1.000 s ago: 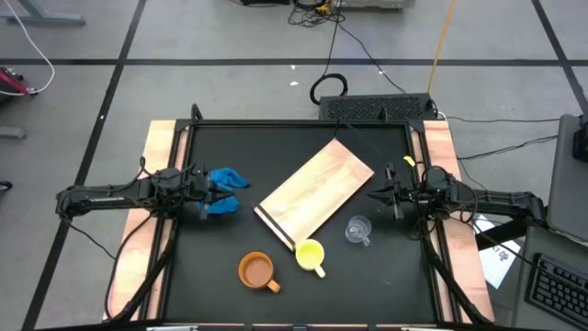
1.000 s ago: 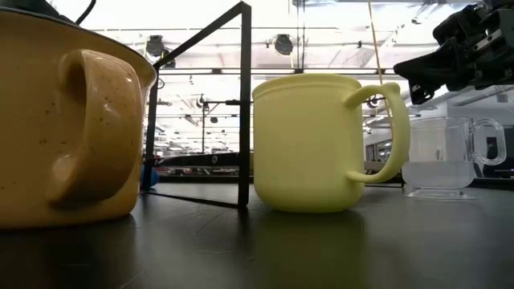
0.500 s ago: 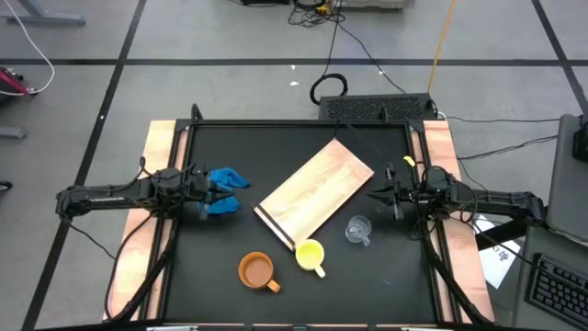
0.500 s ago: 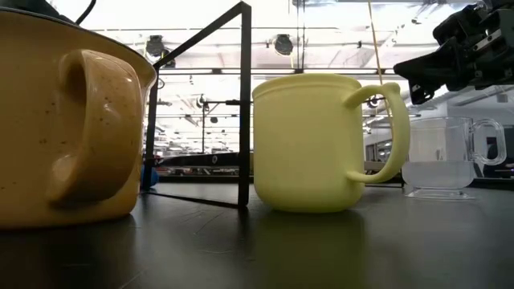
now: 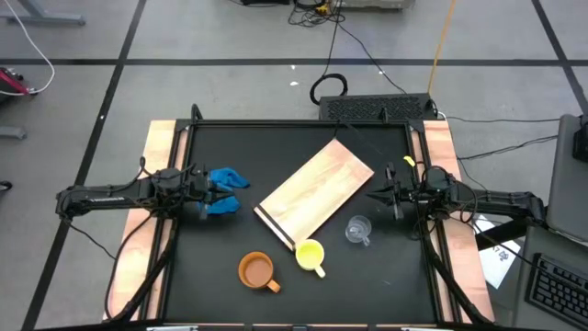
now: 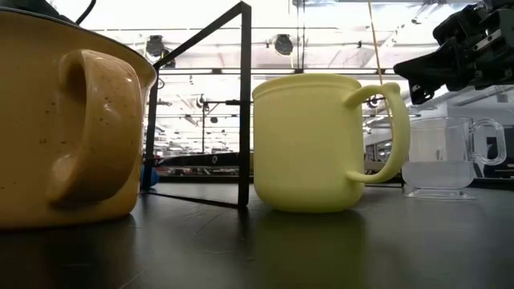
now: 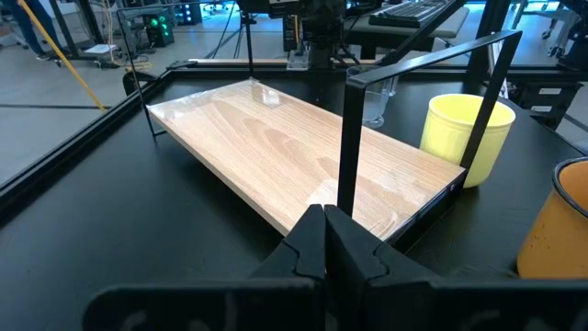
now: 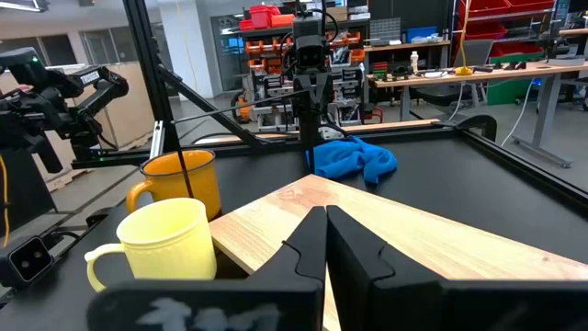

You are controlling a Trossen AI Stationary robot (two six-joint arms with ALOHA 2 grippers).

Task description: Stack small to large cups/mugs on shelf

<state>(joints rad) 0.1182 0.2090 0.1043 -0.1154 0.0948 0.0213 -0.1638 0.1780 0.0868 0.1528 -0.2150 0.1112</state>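
- High view alone takes in the whole black table: the shelf lies flat at its middle, its long axis slanting from the near-left corner to the far-right one, the dark edge strip on its near-left short end.
- Left wrist view shows what the high view does not: thin black legs lift the shelf off the tabletop.
- Near that dark end the cups stand in a loose line, all upright and on the table, none on the shelf: the orange-brown cup furthest left, the yellow cup just off the shelf's corner, the clear glass cup to the right.
- From above, the orange-brown cup's handle points right, and the yellow and glass cups' handles point toward the table's near-right corner.
- A blue cloth lies left of the shelf.
- The left gripper waits beside the cloth, fingers pressed together.
- The right gripper waits right of the shelf, above the glass cup, fingers likewise closed.
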